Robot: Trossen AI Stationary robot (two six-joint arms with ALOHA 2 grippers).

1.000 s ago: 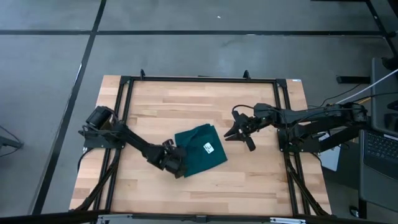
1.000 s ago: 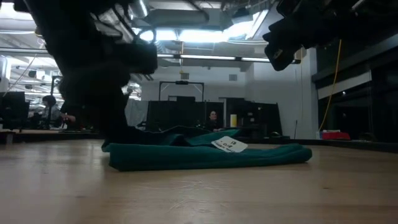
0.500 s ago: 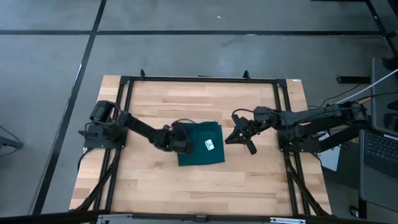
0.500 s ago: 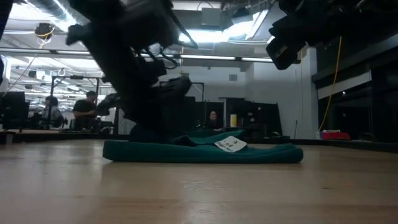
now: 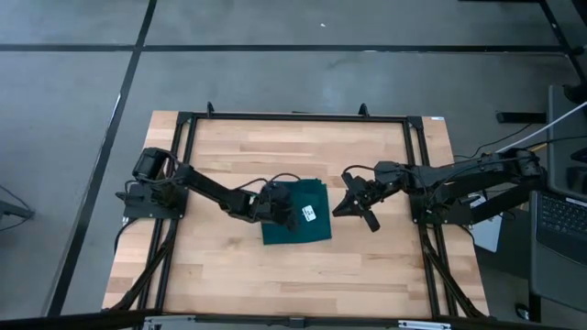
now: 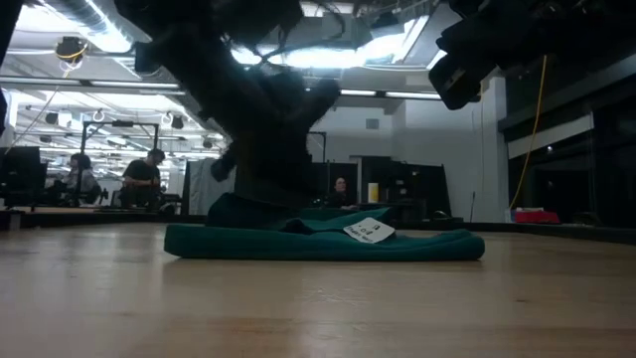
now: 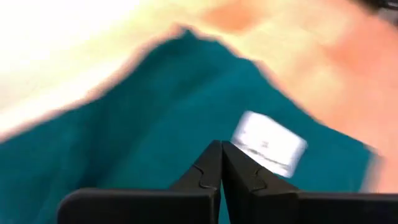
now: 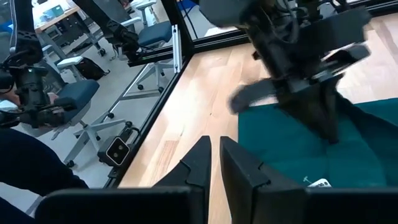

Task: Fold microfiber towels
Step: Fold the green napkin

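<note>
Under the left tool, fingers pressed together, lies the folded towel.

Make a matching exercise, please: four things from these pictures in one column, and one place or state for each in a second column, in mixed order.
Things:
1. towel
2. white tag
3. left tool
4. right tool

Places or states:
A. shut, over the cloth
B. folded, flat on the wooden table
C. beside the cloth's edge, above the table, holding nothing
D. lying on top of the cloth, towards the right arm

Pairs: 1-B, 2-D, 3-A, 4-C
</note>
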